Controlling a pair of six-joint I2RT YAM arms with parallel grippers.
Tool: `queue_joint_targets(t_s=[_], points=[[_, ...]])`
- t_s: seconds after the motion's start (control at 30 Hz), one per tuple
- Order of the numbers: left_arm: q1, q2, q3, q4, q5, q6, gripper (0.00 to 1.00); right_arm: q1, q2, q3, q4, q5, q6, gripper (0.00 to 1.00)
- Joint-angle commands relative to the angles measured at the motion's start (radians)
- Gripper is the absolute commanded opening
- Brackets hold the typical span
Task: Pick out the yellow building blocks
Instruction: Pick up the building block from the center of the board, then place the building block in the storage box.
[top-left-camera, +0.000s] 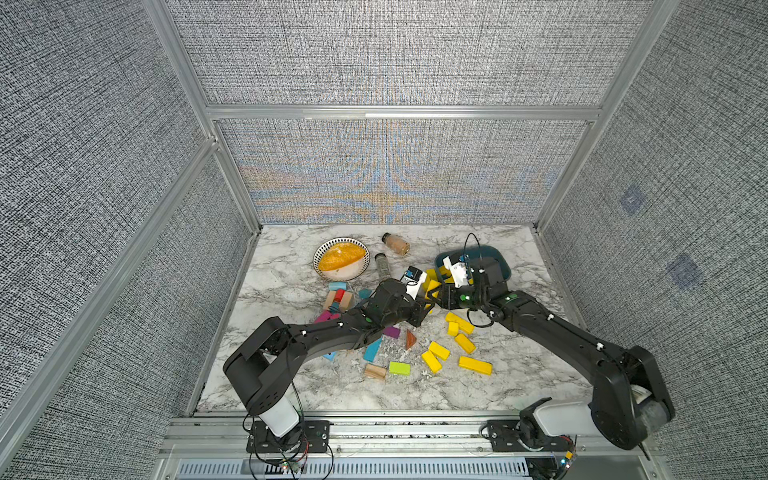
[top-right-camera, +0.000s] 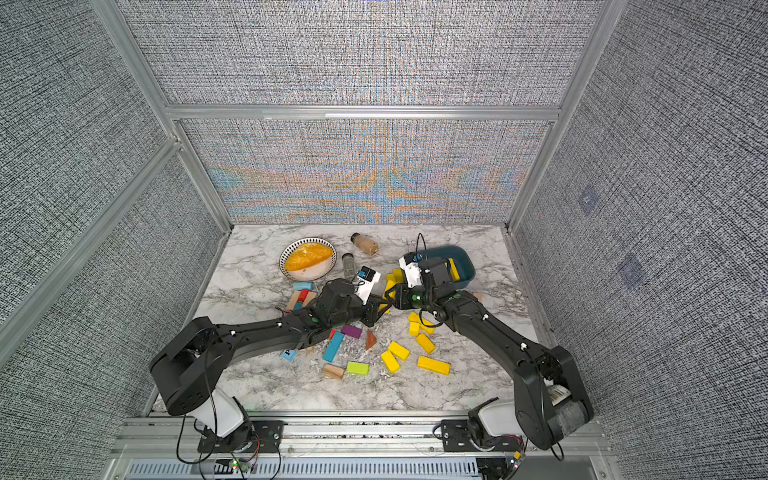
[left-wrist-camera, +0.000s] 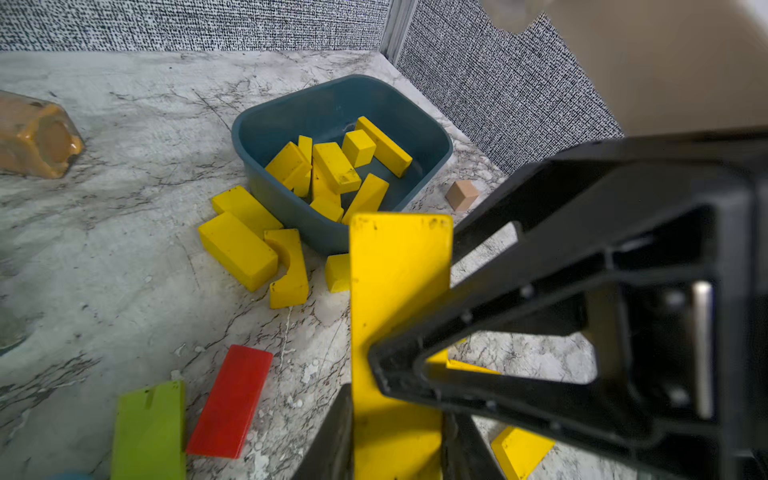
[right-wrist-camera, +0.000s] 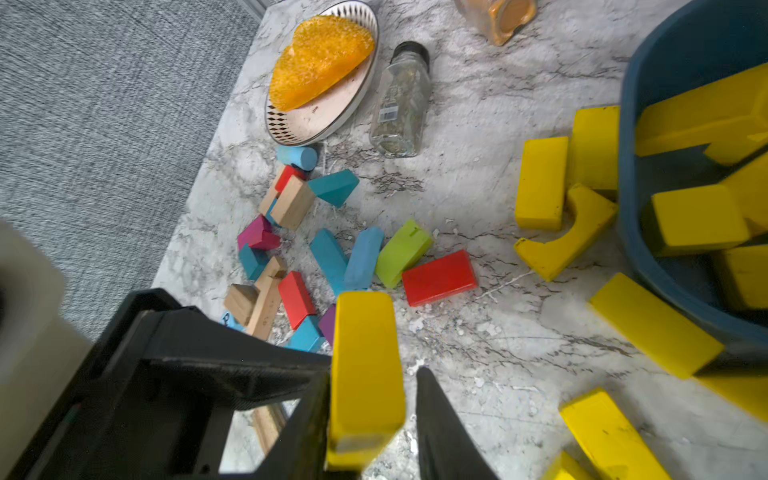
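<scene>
A handover is in hand, by my reading; the left pincer is clamped on one end of a yellow bar held clear of the worktop, while the right pincer has its jaws either side of the same bar; one jaw sits against it, the other shows a sliver of gap, so I cannot tell whether it grips. The next move, I judge, calls for the right to hold firm before the left lets go; then a short carry to the blue tub just beyond both pincers. Counting yellow building blocks: six lie loose short of the right pincer, toward its arm's base; four sit just past the pincers against the tub's near wall, an arch among them; about eight lie inside the tub. Farther off to the left pincer's side, two jars and one bowl.
</scene>
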Motion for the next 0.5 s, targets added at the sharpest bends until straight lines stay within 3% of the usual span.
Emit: queue_joint_targets(t_s=[0.0,0.17,0.33,0.47], points=[[-0.002,-0.018,-0.002,0.052,0.013,0.006,0.13,0.001,0.007,0.005,0.036,-0.01,0.011,0.21],[-0.003,-0.021,0.001,0.05,0.028,0.01,0.13,0.0,-0.002,-0.021,0.082,-0.036,0.05,0.04],[-0.002,-0.025,0.015,0.021,0.044,0.02,0.17,0.0,-0.029,-0.038,0.107,-0.03,0.079,0.0],[-0.002,-0.045,0.011,0.008,0.018,0.022,0.51,-0.005,-0.046,-0.037,0.119,-0.011,0.092,0.0]])
